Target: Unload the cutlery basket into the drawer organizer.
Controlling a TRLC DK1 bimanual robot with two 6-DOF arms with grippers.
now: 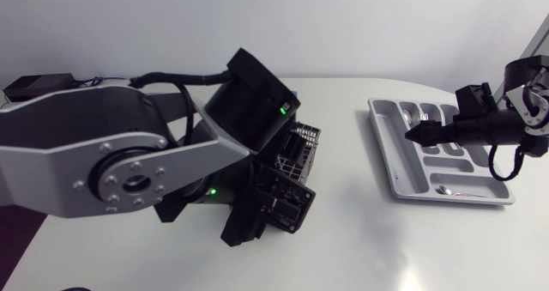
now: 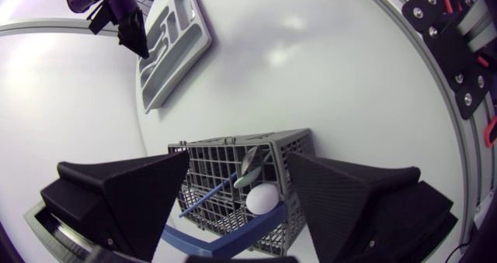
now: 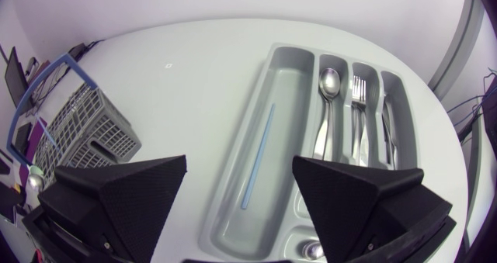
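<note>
The grey wire cutlery basket (image 2: 233,166) with a blue handle (image 2: 198,243) sits just ahead of my left gripper (image 2: 237,209), which is open above it. Inside it I see a metal spoon (image 2: 248,164), a white rounded piece (image 2: 262,198) and a thin blue stick (image 2: 210,199). In the head view my left arm hides most of the basket (image 1: 304,145). My right gripper (image 3: 241,209) hangs open over the grey drawer organizer (image 3: 233,193), with nothing between its fingers. A blue stick (image 3: 258,158) lies in the long compartment, and a spoon (image 3: 328,100) and fork (image 3: 357,112) lie in the slots beside it.
The organizer (image 1: 386,162) lies at the table's right side, with a spoon (image 1: 455,190) in its near cross compartment. White tabletop (image 1: 352,231) stretches between basket and organizer. My left arm's big links (image 1: 129,166) fill the left half of the head view.
</note>
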